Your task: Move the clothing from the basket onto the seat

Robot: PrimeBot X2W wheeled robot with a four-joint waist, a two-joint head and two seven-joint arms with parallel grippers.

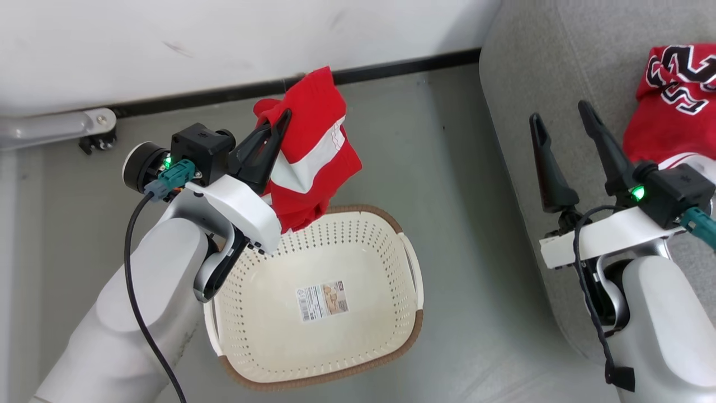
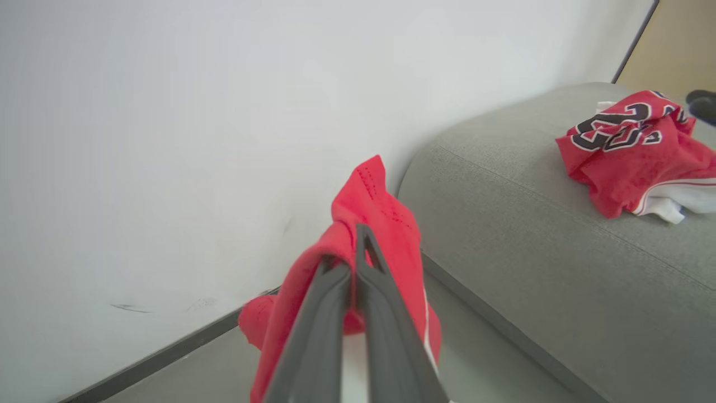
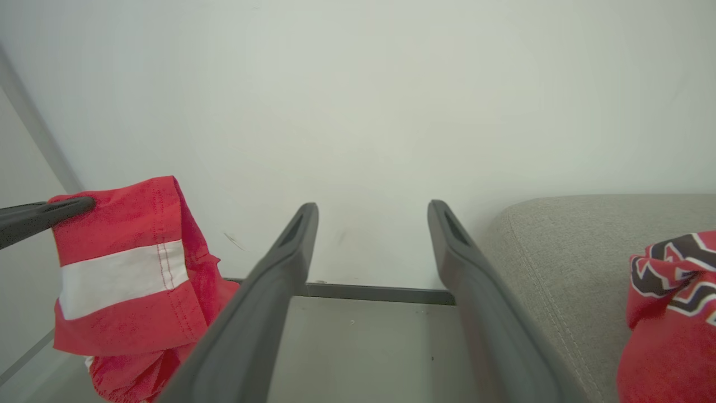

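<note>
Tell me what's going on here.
The left jaws are shut on a striped garment, held up above the basket, which is empty save a label. The numbered garment already lies on the sofa. The right jaws stand open and empty near the sofa's edge.

The head camera looks steeply down from above onto the basket [image 1: 386, 252], the floor [image 1: 458, 224] and the edge of the sofa [image 1: 537, 67]. The left wrist camera sits close behind the left hand [image 2: 352, 252], facing the wall [image 2: 168, 140] and sofa. The right wrist camera looks along the right hand [image 3: 373, 208] toward that wall. All three share the striped red garment [image 1: 313, 129] and the numbered garment [image 1: 671, 112]
</note>
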